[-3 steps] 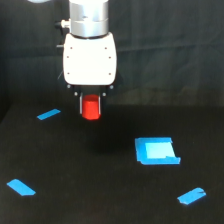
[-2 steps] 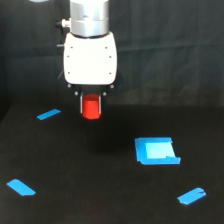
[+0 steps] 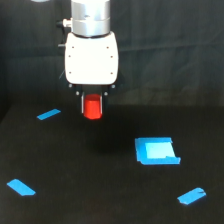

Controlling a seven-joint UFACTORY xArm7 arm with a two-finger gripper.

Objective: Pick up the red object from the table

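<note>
The red object (image 3: 92, 108) is a small bright red-orange block held between the dark fingers of my gripper (image 3: 92, 111), under the white gripper body. It hangs above the black table (image 3: 100, 190), apart from the surface, left of centre in the exterior view. The gripper is shut on the block; only the block's front face shows between the fingers.
A larger blue square patch (image 3: 156, 150) lies at the exterior view's right. Blue tape strips lie at the back left (image 3: 48, 114), front left (image 3: 21, 187) and front right (image 3: 192, 195). A dark curtain hangs behind the table.
The gripper with the red object has stayed at about the same height; its sideways position is much the same.
</note>
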